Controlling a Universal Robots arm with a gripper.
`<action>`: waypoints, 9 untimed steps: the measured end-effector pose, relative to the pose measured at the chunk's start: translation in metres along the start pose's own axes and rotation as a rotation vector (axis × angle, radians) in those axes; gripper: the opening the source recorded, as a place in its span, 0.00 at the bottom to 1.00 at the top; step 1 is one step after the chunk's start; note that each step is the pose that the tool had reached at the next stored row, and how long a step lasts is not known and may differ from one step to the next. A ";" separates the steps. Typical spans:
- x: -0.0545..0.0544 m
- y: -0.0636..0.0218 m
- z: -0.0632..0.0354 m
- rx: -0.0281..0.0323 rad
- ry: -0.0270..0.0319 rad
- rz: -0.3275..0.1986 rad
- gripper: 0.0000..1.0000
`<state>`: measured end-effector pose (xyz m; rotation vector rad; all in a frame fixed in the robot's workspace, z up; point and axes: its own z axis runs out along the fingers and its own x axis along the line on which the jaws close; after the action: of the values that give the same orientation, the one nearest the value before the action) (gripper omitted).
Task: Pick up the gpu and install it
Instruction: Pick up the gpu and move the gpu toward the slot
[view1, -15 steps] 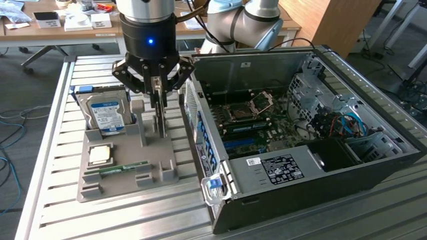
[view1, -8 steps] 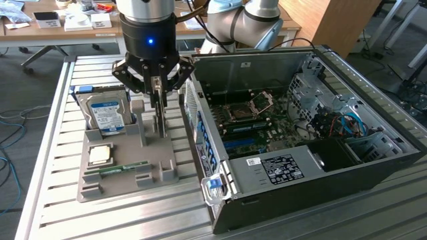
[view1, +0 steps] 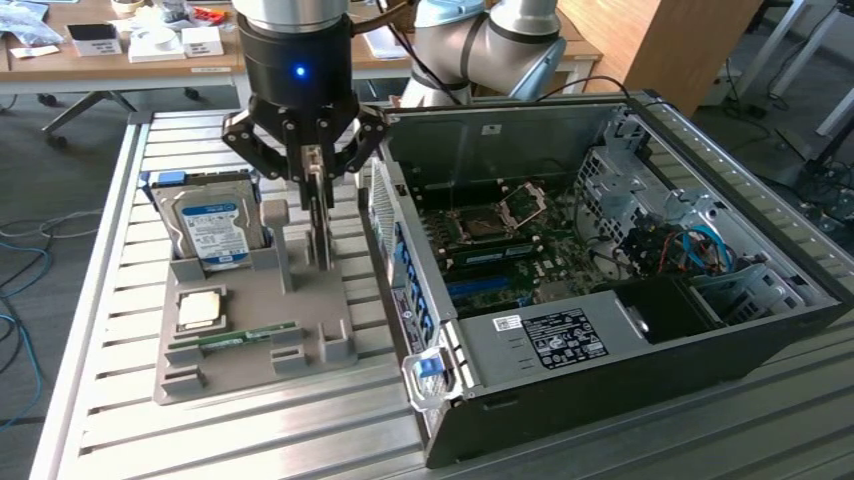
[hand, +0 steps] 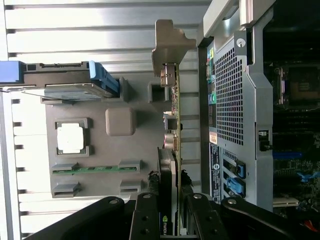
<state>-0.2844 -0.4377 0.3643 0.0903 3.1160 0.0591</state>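
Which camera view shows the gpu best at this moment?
The wrist view. There the gpu hangs on edge in the gripper above the grey holder, with its silver bracket, green board and black fan visible. In the exterior view it is a thin upright sliver under the gripper.

Slatted silver metal surface (view1: 94, 330), carrying a grey moulded plastic holder (view1: 320, 325) at the exterior view's left and an open black computer case (view1: 667, 370) at its right. In the holder: silver hard drive with a blue-white label (view1: 214, 228) upright at the far end, square silver processor chip (view1: 200, 308) lying flat, narrow green RAM strip (view1: 248, 335) nearer. Inside the case: dark motherboard (view1: 514, 235) and silver labelled power supply (view1: 554, 340).
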 end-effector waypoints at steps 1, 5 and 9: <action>0.000 0.0001 -0.0016 0.0001 0.0000 0.000 0.27; 0.000 0.0003 -0.0087 0.0000 -0.0001 0.000 0.27; 0.000 0.0006 -0.0163 0.0000 0.0000 0.000 0.27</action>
<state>-0.2844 -0.4377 0.3806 0.0904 3.1159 0.0591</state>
